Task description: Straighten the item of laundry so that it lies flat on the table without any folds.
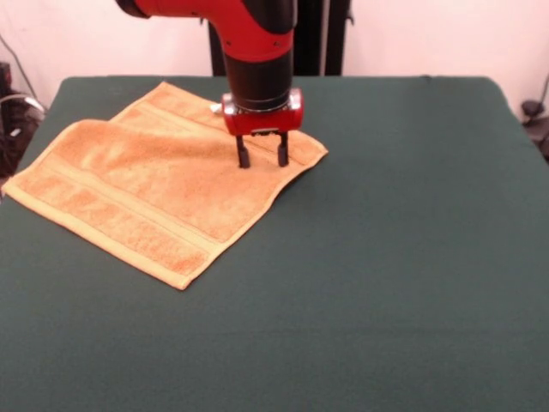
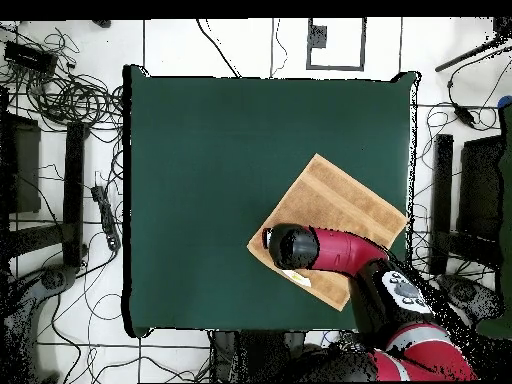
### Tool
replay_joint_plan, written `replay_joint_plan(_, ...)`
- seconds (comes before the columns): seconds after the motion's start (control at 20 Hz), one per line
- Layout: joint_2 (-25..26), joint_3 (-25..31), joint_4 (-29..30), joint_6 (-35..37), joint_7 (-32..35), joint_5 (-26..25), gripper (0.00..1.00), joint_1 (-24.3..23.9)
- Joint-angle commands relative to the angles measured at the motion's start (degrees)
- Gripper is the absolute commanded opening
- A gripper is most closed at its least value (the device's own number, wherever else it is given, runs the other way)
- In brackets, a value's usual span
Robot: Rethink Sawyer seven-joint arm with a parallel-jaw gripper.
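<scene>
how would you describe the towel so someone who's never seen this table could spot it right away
Start at the big dark green table. In the front view, an orange-tan terry towel lies on its left part, turned like a diamond, with the open gripper over its right corner. It is the only cloth lying there, marked by woven border bands.

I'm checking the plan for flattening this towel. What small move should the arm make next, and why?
Probably lower the open end effector slightly and close on the towel near its right corner. The fingers sit at that corner, where the edge curls up off the table, so gripping there would let it pull the fabric flat.
</scene>
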Motion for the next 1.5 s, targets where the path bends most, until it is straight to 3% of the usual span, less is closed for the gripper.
replay_joint_plan(0.05,7.7,3.8,-1.0,-6.5,13.0,4.4,1.0,3.9)
replay_joint_plan(0.95,3.4,0.8,1.5,-2.3,16.2,14.4,1.0,10.2)
replay_joint_plan(1.5,-1.8,1.0,5.9,-2.1,8.5,10.9,1.0,4.5)
